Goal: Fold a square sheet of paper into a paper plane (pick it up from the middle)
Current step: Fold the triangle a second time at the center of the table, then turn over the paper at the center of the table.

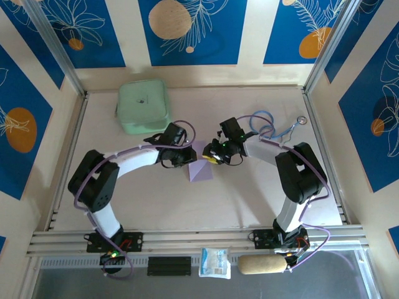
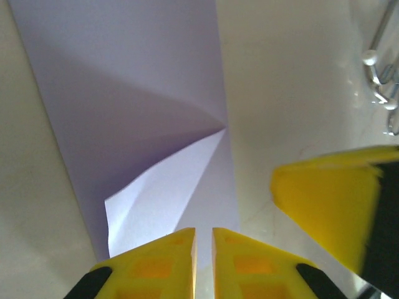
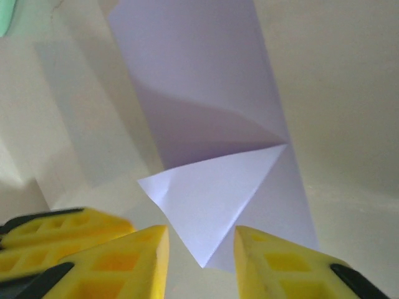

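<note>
Left gripper and right gripper flank one sheet, apparently loose.

Mid-table is tight: left gripper and right gripper sit nose to nose over the part-folded sheet of paper, w/ little gap betw. them. Mint-green pouch blocks the far-left corner. Cable loop, possibly w/ a ring, lies far right. Near strip of table is open.

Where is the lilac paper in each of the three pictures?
Top external: paper at mid-picture.
Left wrist: paper from upper left down to bottom centre.
Right wrist: paper from top centre downward.
Shared landmark: its paler folded flap, pointing right in both wrist views.
</note>
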### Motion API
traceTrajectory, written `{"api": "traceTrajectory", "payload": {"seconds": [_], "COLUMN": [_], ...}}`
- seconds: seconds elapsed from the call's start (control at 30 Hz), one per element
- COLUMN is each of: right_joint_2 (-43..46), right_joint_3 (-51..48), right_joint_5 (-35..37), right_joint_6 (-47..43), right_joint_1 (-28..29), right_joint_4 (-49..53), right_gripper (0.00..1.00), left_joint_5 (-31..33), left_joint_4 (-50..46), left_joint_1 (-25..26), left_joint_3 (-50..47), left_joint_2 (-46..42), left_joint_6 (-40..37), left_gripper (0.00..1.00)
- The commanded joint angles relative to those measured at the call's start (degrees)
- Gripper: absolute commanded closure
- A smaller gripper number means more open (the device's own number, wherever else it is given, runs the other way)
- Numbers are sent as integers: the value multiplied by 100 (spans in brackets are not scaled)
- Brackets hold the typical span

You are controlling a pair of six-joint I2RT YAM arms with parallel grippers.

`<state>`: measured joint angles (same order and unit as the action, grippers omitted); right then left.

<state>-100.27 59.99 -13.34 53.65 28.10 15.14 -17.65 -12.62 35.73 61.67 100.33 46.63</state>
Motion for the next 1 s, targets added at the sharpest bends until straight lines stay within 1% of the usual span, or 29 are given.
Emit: {"api": "traceTrajectory", "payload": {"seconds": [0.0,0.23,0.33,0.53,0.7,0.97], "right_joint_2": [74,-92,-161,-256,-340,-561], "right_joint_3": [-119,-84,-39,13,46,240], "right_joint_5": [225,193,161,210,218,182], "right_joint_6": [354,494,539,638,669,619], "right_joint_1": [-2,39,101,194,242,382], "right_joint_4": [313,298,271,270,253,229], "right_gripper": [64,63,63,62,62,63], "left_joint_5": [103,690,836,930,1175,1097], "left_joint_4": [110,-33,-42,-96,-436,-364], "left_joint_1": [-28,-38,-39,-38,-34,-34], "left_joint_3": [167,135,115,90,101,-42], "left_joint_2": [220,390,472,649,740,795], "left_joint_6": [39,-31,-24,75,145,293], "left_gripper": [87,94,96,98,98,99]}}
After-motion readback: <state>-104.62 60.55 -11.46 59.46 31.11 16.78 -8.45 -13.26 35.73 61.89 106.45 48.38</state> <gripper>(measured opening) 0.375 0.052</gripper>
